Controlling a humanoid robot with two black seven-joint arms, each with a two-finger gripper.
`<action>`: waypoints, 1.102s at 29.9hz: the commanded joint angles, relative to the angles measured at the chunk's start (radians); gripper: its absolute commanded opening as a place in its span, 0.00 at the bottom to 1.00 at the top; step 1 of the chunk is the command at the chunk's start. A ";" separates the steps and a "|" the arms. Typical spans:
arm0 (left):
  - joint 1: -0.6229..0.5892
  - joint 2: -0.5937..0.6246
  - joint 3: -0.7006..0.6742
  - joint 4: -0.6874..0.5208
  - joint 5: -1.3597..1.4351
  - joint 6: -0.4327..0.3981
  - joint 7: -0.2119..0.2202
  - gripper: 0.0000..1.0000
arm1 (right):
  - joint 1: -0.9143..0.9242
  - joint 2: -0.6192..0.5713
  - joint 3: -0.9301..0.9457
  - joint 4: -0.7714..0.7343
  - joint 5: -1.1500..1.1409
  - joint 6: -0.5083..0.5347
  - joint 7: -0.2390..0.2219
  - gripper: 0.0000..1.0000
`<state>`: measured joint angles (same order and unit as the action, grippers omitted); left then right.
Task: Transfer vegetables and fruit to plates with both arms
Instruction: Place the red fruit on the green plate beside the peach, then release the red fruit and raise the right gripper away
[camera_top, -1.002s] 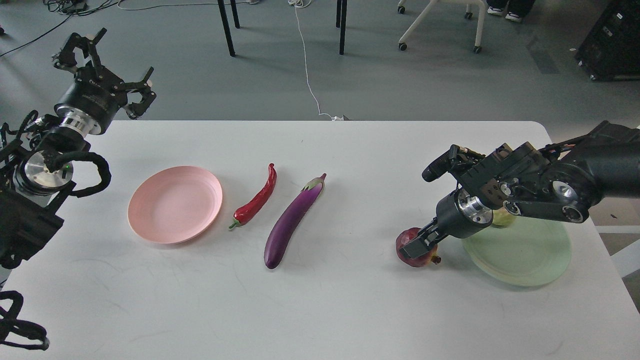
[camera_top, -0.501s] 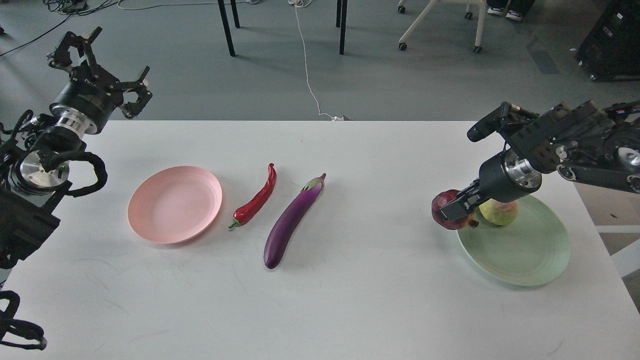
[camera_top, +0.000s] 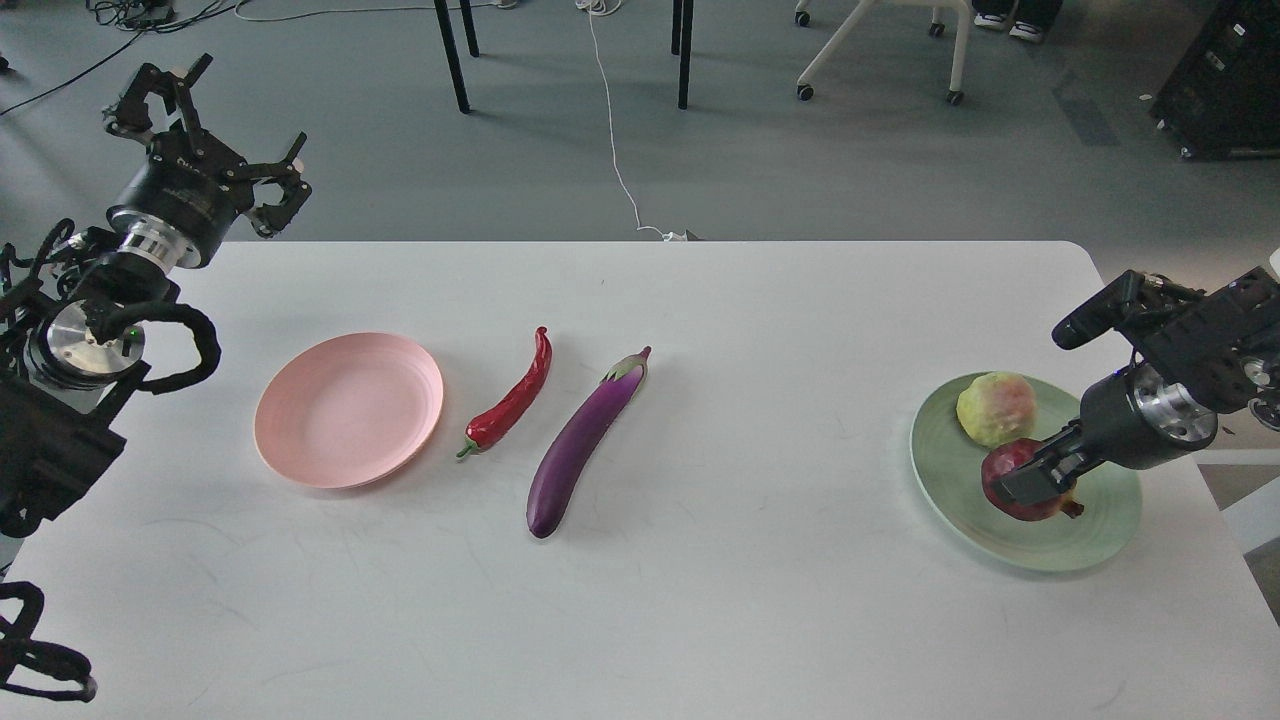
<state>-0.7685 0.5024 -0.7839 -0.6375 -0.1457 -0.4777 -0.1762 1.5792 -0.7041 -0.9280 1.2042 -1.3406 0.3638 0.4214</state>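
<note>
My right gripper (camera_top: 1030, 482) is letting go of the dark red pomegranate (camera_top: 1005, 472) on the pale green plate (camera_top: 950, 495) at the right. The yellow-green fruit (camera_top: 996, 408) lies on that plate's far side. The purple eggplant (camera_top: 583, 443) and the red chili pepper (camera_top: 514, 396) lie side by side mid-table. The pale pink plate (camera_top: 348, 409), with nothing on it, sits left of the chili. My left gripper (camera_top: 210, 125) is open and empty, raised above the table's far left corner.
The white table (camera_top: 700, 620) ends close behind the green plate on the right. Beyond its far edge are black table legs (camera_top: 452, 55), a white cable (camera_top: 615, 150) on the floor and a wheeled chair (camera_top: 880, 50).
My right gripper lifted the pomegranate off the table and carried it right, over the green plate. The left arm barely shifted.
</note>
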 joint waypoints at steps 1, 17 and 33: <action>0.000 0.004 0.000 -0.001 0.000 -0.002 0.006 0.98 | -0.011 -0.002 0.009 0.000 0.001 -0.003 -0.027 0.79; -0.015 0.021 0.018 -0.001 0.009 -0.002 0.024 0.98 | -0.069 -0.034 0.414 -0.167 0.264 -0.006 -0.035 0.98; -0.135 0.027 0.146 -0.132 0.688 -0.011 0.047 0.98 | -0.579 0.235 1.322 -0.609 0.574 -0.125 0.014 0.99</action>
<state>-0.8984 0.5439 -0.6391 -0.7110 0.3893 -0.4888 -0.1132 1.0503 -0.4832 0.3018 0.6143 -0.9077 0.2393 0.4036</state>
